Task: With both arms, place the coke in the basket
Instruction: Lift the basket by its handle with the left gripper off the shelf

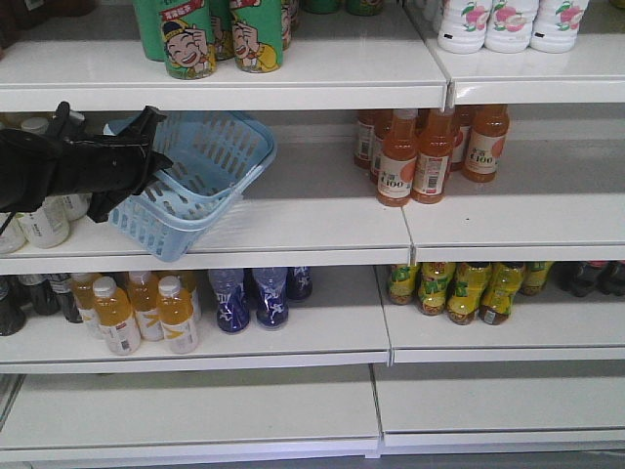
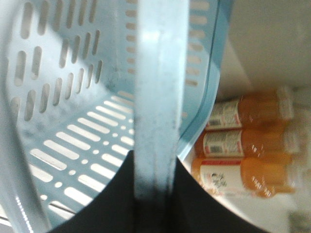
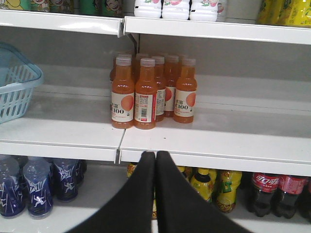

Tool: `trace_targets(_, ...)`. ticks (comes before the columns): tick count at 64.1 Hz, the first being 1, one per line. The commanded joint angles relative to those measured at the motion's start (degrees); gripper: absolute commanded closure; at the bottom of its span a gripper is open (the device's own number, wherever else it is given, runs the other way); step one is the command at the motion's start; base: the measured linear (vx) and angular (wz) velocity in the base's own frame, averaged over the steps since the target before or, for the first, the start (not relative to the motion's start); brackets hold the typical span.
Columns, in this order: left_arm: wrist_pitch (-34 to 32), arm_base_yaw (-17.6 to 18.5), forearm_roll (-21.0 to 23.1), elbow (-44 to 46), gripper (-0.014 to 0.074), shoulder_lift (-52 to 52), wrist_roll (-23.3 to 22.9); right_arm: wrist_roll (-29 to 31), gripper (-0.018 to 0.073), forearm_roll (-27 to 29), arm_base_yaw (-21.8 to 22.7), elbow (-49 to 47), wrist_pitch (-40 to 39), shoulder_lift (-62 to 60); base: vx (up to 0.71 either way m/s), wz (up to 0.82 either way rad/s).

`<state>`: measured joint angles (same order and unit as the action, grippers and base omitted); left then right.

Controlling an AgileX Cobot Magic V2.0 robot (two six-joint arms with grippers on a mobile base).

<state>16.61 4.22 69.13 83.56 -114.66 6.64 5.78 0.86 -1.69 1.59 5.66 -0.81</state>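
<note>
Left gripper (image 1: pixel 146 161): you have it at the left end of the middle shelf (image 1: pixel 322 210), clamped on the flat handle (image 2: pixel 160 97) of the basket (image 1: pixel 190 210). The left wrist view confirms this. The handle runs straight up the frame between the two black fingers (image 2: pixel 112 213), with no gap on either side.

Basket: light blue and slotted. It is tilted, with the opening turned up and toward the near side. Its lower near corner sits over the shelf's front lip. You cannot tell whether the base bears on the shelf or hangs from the grip.

Right gripper (image 3: pixel 155 155): fingers are pressed flat together and hold nothing. It hovers well back from the front edge of the same shelf, facing the cluster of orange bottles (image 3: pixel 150 92). These stand further back, well apart from the tips. In the right wrist view the basket sits at far left, well apart from this gripper.

Coke: the dark cola bottles with red labels (image 3: pixel 272 189) stand one shelf down, to the lower right of the right gripper.

Other stock:
- Top shelf: green cans (image 1: pixel 210 39) on the left, white bottles (image 1: pixel 508 24) on the right.
- Lower shelf: yellow juice bottles (image 1: pixel 146 313), blue bottles (image 1: pixel 254 298) and yellow-green bottles (image 1: pixel 469 288).
</note>
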Motion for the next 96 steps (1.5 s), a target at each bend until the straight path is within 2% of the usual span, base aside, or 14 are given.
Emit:
trace_targets(1,2.5,0.2,0.7,1.6,0.0604,3.2,5.0,0.3,0.0569,-0.1,0.0,0.4,-4.5,-0.5,0.00,0.00)
trace_targets(16,12.1,0.2,1.7,1.0,0.0604,4.6,8.4,0.3,0.0569,-0.1,0.0,0.4,-4.5,-0.5,0.00,0.00)
trace_targets(29,14.5,0.2,1.7,-3.3,0.0604,10.3,13.0,0.3,0.0569,-0.1,0.0,0.4,-4.5,-0.5,0.00,0.00)
trace_targets(41,16.8,0.2,2.0,-10.7,0.0604,17.3,15.2,0.3,0.0569,-0.1,0.0,0.4,-4.5,-0.5,0.00,0.00)
trace_targets(47,20.4,0.2,5.1,-14.0,0.0604,20.1,18.8,0.3,0.0569,-0.1,0.0,0.4,-4.5,-0.5,0.00,0.00)
trace_targets(62,35.5,0.2,17.6,-23.9,0.0604,26.2,31.3,0.3,0.0569,-0.1,0.0,0.4,-4.5,-0.5,0.00,0.00)
trace_targets(66,38.1,0.2,19.8,-26.5,0.0604,27.6,34.3,0.3,0.0569,-0.1,0.0,0.4,-4.5,-0.5,0.00,0.00)
trace_targets(77,43.2,0.2,21.1,-35.3,0.0604,31.5,37.2,0.3,0.0569,-0.1,0.0,0.4,-4.5,-0.5,0.00,0.00)
trace_targets(89,44.1,0.2,21.2,-45.6,0.0604,35.2,42.2,0.3,0.0569,-0.1,0.0,0.4,-4.5,-0.5,0.00,0.00)
trace_targets(96,45.3,0.2,24.0,-51.5,0.0604,36.4,45.1,0.3,0.0569,-0.1,0.0,0.4,-4.5,-0.5,0.00,0.00)
